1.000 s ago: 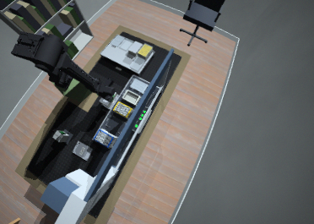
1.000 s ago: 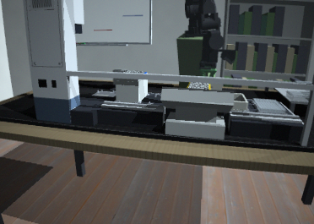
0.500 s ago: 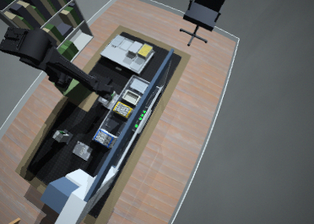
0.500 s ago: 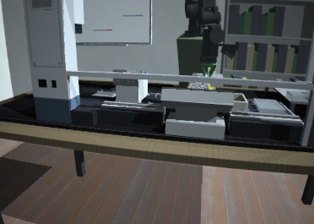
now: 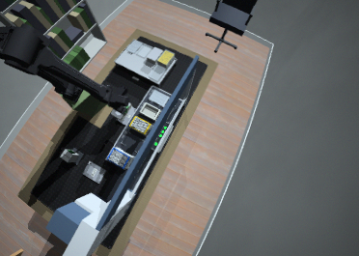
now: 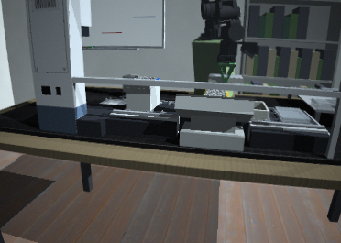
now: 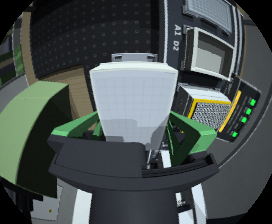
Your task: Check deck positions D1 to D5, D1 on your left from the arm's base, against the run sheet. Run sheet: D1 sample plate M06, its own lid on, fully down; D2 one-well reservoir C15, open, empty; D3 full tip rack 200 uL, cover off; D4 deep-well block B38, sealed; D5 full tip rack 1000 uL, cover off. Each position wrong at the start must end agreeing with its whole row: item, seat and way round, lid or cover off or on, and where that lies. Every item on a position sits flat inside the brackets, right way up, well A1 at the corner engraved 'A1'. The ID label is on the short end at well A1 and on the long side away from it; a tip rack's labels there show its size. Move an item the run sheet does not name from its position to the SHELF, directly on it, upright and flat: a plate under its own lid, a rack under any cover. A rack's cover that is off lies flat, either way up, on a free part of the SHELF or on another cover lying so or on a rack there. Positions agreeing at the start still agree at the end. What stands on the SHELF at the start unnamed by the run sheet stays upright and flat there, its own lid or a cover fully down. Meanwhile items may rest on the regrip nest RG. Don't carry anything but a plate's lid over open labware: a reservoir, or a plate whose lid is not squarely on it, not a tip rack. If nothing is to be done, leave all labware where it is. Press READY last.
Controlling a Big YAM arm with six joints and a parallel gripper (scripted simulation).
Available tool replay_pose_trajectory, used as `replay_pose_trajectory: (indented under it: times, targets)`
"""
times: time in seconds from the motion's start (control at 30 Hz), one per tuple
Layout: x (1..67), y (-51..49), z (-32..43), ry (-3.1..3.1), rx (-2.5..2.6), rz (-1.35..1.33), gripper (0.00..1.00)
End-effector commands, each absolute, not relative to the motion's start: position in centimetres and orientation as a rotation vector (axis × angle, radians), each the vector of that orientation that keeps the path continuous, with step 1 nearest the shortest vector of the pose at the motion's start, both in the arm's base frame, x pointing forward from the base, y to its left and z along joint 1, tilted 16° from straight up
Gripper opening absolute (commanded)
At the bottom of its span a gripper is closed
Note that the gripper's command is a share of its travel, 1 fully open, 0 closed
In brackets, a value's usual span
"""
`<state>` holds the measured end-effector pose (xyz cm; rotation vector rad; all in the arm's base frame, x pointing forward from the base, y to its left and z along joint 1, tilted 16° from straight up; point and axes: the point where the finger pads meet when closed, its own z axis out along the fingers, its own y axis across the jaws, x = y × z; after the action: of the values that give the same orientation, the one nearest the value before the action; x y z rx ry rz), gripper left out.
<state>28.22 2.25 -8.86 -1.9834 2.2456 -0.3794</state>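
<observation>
My gripper (image 7: 133, 112) with green fingers is shut on a white box-shaped cover (image 7: 130, 99) and holds it above the black table, just on the arm's side of the deck row. In the overhead view the gripper (image 5: 121, 112) hangs beside the reservoir position. The deck row runs along the blue rail: a lidded plate (image 5: 159, 98) (image 7: 209, 3), an open white reservoir (image 5: 150, 111) (image 7: 209, 52), a yellow tip rack with no cover (image 5: 140, 126) (image 7: 209, 111), an empty position (image 5: 126, 141), and a blue tip rack (image 5: 118, 156). Labels other than A1 and D2 are too small to read.
The grey shelf (image 5: 145, 60) at the far end holds several items, one with a yellow top (image 5: 165, 58). Two small fixtures (image 5: 71, 156) (image 5: 94, 171) stand on the black table. The blue rail (image 5: 159, 130) with green lights runs behind the deck. A white cabinet (image 5: 82, 217) stands at the near end.
</observation>
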Motion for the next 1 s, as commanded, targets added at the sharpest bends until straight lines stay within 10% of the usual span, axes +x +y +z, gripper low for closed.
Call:
replay_pose_trajectory:
  times: [0.0,0.97]
  targets:
    - [28.2,2.8,-7.9,2.232,-1.974,-0.386,0.00]
    - [28.2,3.4,-3.4,2.220,-1.959,-0.398,0.00]
